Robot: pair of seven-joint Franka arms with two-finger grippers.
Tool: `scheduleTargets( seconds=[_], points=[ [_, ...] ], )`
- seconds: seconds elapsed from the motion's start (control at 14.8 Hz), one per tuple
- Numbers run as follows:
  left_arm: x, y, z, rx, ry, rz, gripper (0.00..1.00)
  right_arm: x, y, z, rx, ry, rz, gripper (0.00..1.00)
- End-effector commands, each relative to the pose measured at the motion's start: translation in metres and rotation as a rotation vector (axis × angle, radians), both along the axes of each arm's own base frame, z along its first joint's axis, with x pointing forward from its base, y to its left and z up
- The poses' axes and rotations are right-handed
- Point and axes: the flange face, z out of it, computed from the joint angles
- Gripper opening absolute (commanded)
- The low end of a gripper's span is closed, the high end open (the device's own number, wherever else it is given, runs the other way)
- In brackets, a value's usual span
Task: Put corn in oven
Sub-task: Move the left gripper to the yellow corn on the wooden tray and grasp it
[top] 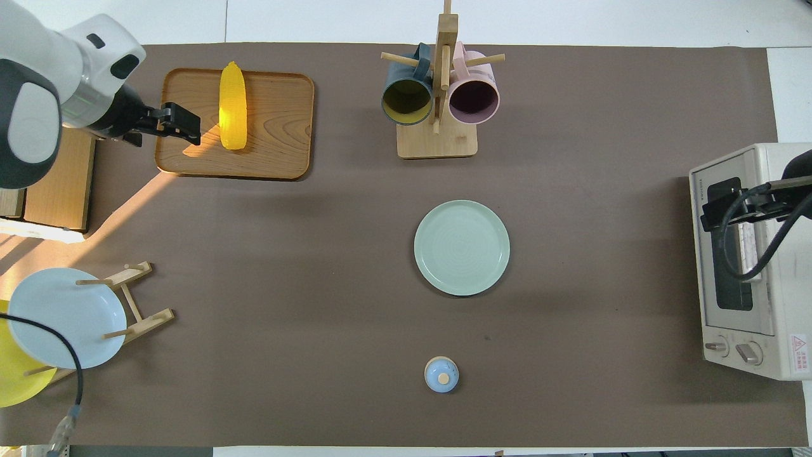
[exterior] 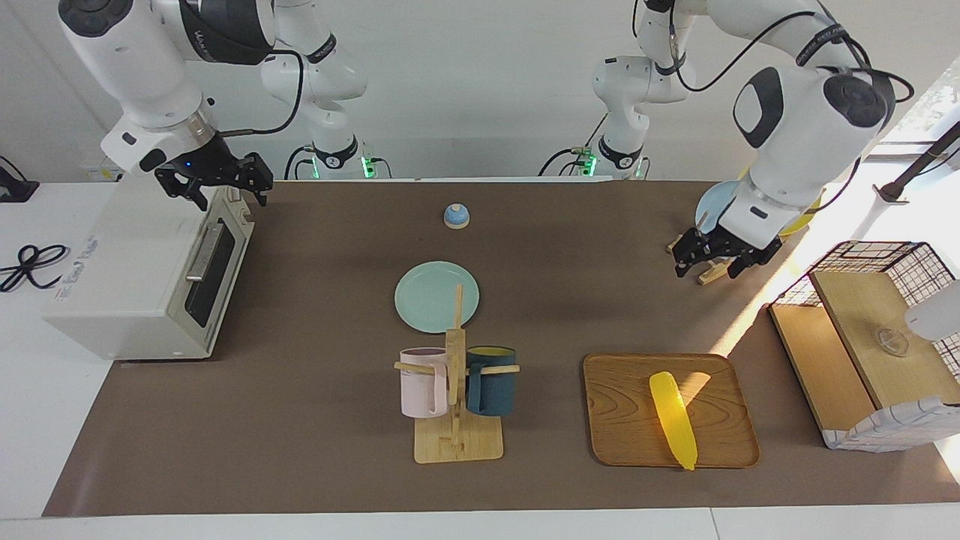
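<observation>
The corn is a bright yellow cob lying on a wooden tray toward the left arm's end of the table; it also shows in the overhead view on the tray. My left gripper is open and empty in the air, over the edge of the tray. In the overhead view the left gripper covers the tray's edge beside the corn. The off-white oven stands at the right arm's end with its door shut. My right gripper waits open above the oven's top front edge.
A mint plate lies mid-table. A wooden mug rack holds a pink and a dark blue mug. A small blue bell sits near the robots. A plate rack with a light blue plate and a wire basket stand at the left arm's end.
</observation>
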Motion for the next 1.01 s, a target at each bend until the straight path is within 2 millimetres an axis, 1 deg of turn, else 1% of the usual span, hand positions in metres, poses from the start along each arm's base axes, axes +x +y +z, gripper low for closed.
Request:
scheduleTargets(
  seconds=[0.0,0.13,0.2,0.27,0.34,0.47,0.54,0.74,0.94],
  points=[
    [0.044,-0.006,-0.059,-0.005,-0.039,-0.025,1.00,-0.002,0.002,0.004,0.023,0.004,-0.015,1.00],
    [0.070,-0.008,-0.095,-0.002,-0.077,-0.055,1.00,-0.002,0.002,0.004,0.023,0.004,-0.015,1.00],
    [0.080,-0.010,-0.107,-0.003,-0.096,-0.061,1.00,-0.002,0.002,0.004,0.023,0.004,-0.015,1.00],
    [0.084,-0.009,-0.114,-0.005,-0.116,-0.059,1.00,-0.002,0.002,0.004,0.023,0.004,-0.015,1.00],
    [0.087,-0.007,-0.116,-0.009,-0.136,-0.058,1.00,-0.002,0.002,0.004,0.023,0.004,-0.015,1.00],
    [0.090,-0.009,-0.131,-0.006,-0.149,-0.075,1.00,-0.002,0.002,0.004,0.023,0.004,-0.013,1.00],
    [0.092,-0.010,-0.141,-0.003,-0.149,-0.087,1.00,-0.001,0.002,0.004,0.023,0.002,-0.015,1.00],
    [0.095,-0.012,-0.162,-0.002,-0.160,-0.105,1.00,-0.002,0.002,0.004,0.023,0.004,-0.013,1.00],
    [0.095,-0.011,-0.162,-0.001,-0.157,-0.116,1.00,-0.001,0.002,0.004,0.023,0.002,-0.013,1.00]
  ],
)
